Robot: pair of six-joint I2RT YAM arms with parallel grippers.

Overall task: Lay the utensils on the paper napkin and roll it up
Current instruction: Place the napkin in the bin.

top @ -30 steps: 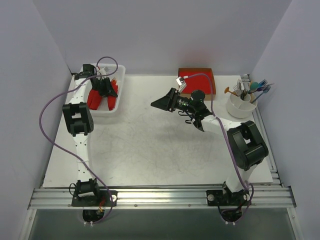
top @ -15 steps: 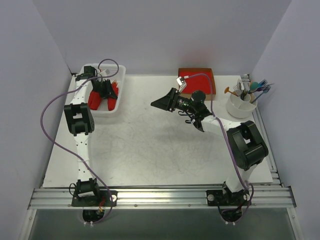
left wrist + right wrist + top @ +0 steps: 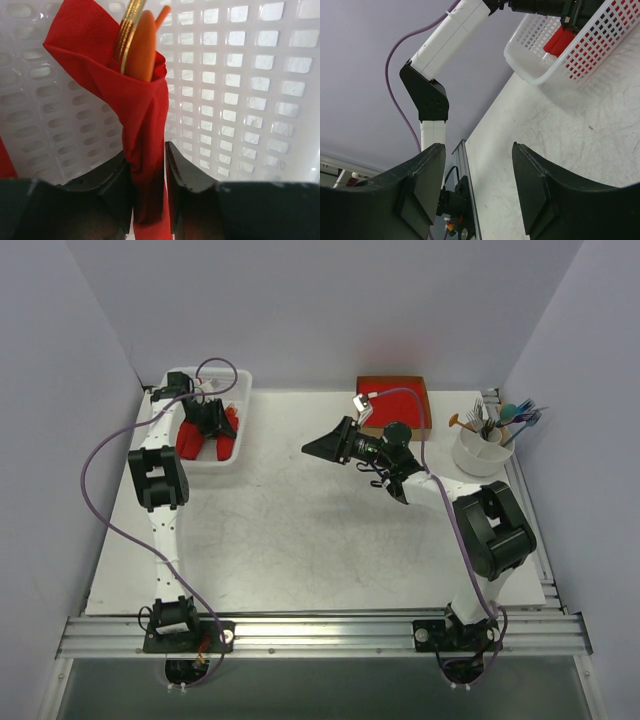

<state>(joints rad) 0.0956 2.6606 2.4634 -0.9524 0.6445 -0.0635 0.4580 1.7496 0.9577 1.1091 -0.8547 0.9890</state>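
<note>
My left gripper [image 3: 209, 426] is inside the white basket [image 3: 243, 430] at the back left. In the left wrist view my left gripper [image 3: 148, 170] is opening around a red rolled paper napkin [image 3: 145, 125] with an orange utensil [image 3: 140, 47] and a gold-coloured one sticking out of its top. More red rolls [image 3: 188, 437] lie in the basket. My right gripper [image 3: 322, 447] hangs open and empty above the table's middle, pointing left. More utensils [image 3: 503, 417] stand in a white cup [image 3: 478, 453] at the back right.
A red napkin stack on brown cardboard [image 3: 394, 400] lies at the back centre. The basket also shows in the right wrist view [image 3: 560, 47] with the left arm [image 3: 445, 45] reaching into it.
The left gripper with the roll has shifted slightly downward inside the basket. The right arm has not moved.
</note>
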